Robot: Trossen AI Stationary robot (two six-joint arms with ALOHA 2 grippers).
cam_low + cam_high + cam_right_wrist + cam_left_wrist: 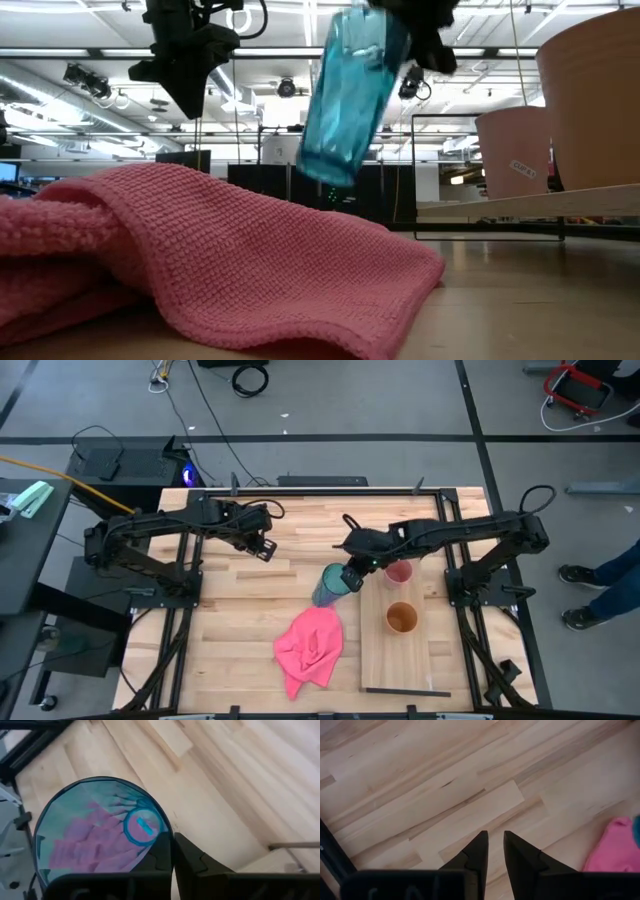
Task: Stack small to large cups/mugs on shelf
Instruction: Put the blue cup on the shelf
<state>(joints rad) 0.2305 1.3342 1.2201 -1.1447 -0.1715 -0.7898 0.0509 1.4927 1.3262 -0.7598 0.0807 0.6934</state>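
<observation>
Nearest in the low view, pink cloth [200, 250] heaped on the surface [520, 310], filling the foreground. Behind and above it, teal cup [350, 95] hanging clear of the surface, tilted, long axis leaning off vertical with the narrower base down toward the cloth and the mouth up at the right pincer [415, 30]. Seen from overhead, same cup [331, 585] just beside the long edge of the shelf [400, 660], over bare surface, above the far edge of the cloth [310, 648].

Right wrist view gives what the others hide: looking straight down the open mouth of the cup [100, 830], cloth showing pink through its clear bottom, right pincer [172, 852] clenched on the rim, one finger inside the wall and one outside.

Beyond the right pincer [352, 575], on the shelf: pink cup [398, 572] close by it, upright, mouth up; orange-brown cup [401, 618] nearer the shelf's middle, upright, apart from the pink one. In the low view both loom at the right, orange-brown cup [595, 95] in front, pink cup [515, 150] behind.

Left pincer [262, 547] well off to the other side, over bare surface, holding nothing; in its own wrist view, fingers [477, 852] parted by a narrow gap, left pincer [495, 847] above plain wood with a corner of cloth [615, 847] at the edge.
</observation>
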